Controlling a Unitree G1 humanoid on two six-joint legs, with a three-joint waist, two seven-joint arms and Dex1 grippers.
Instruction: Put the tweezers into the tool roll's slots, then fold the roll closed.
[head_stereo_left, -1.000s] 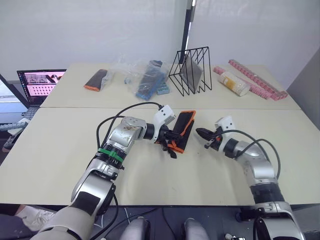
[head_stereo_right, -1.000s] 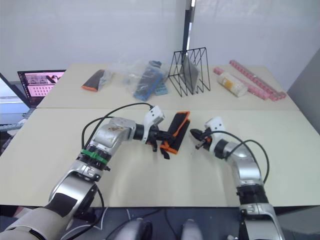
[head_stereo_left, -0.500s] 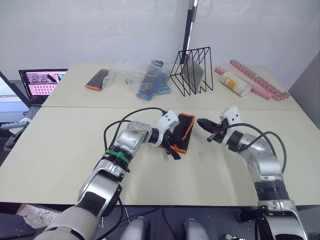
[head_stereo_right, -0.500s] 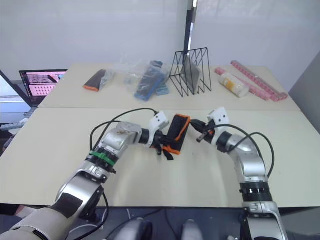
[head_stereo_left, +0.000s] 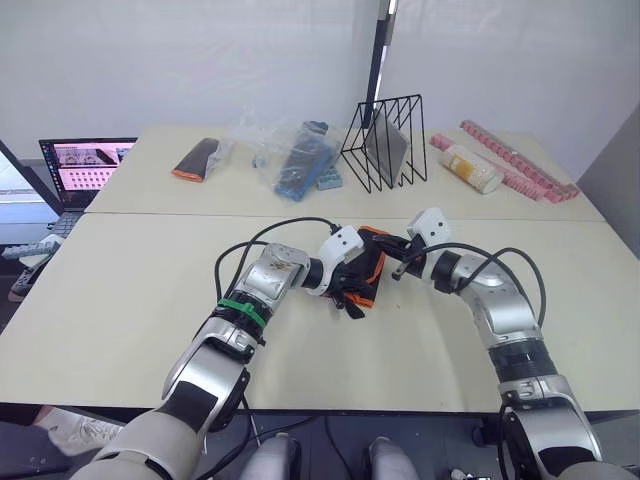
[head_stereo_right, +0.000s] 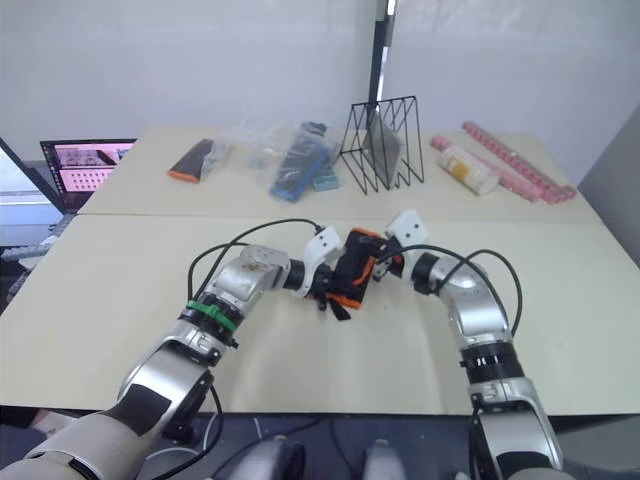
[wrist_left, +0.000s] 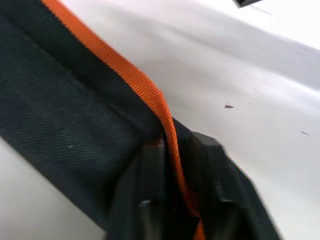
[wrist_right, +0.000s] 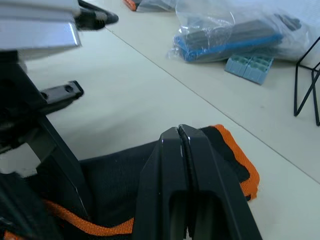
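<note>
The table (head_stereo_left: 120, 300) carries the tool roll (head_stereo_left: 365, 275) near its middle, folded, orange binding showing. At the roll's 9 o'clock side the left gripper (wrist_left: 180, 170) has its fingers slightly open around the orange edge. At its 3 o'clock side the right gripper (wrist_right: 180, 137) rests over the fabric, fingers pressed together, holding nothing.

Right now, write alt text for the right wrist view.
The right gripper, shut, hovers over the tool roll, black fabric with orange binding on a beige table. The left gripper is beside the roll; behind lies a clear bag of blue items.
</note>
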